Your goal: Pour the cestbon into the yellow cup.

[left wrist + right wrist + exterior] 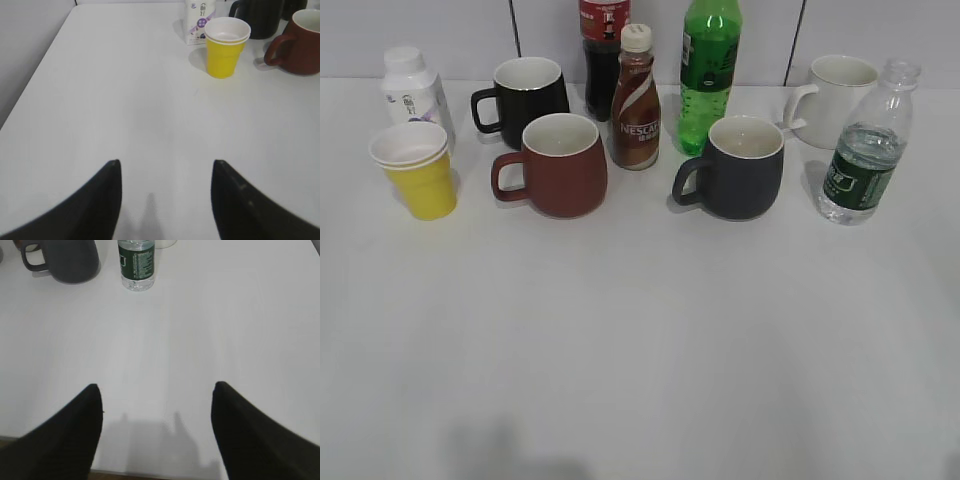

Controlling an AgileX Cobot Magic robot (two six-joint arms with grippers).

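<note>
1. White table (640, 350), pale panelled wall behind; every object stands in a loose band along the far side.
2. Cestbon (865, 145): clear ribbed bottle, dark green label, no cap, upright at the far right of the band. Water stands about level with the top of the label. Nothing touches it.
3. Yellow cup (415, 170): upright at the far left, white rim, a second rim nested inside. Well apart from the cestbon, with the mugs between them.
4. Beside the cestbon: grey mug (740, 168) to its left, white mug (835, 100) behind and to the left.
5. Centre: green soda bottle (708, 75) behind the grey mug; Nescafe bottle (636, 100) to its left; dark cola bottle (603, 55) at the back.
6. Left of centre: brown-red mug (558, 165), black mug (525, 100) behind it; white milk bottle (412, 92) just behind the yellow cup.
7. Left gripper (165, 172): fingers apart, nothing between them, over bare table; yellow cup ahead, to the right.
8. Right gripper (157, 395): fingers apart, empty, over bare table near its front edge; cestbon ahead, slightly left.
9. Neither gripper shows in the exterior view.
</note>
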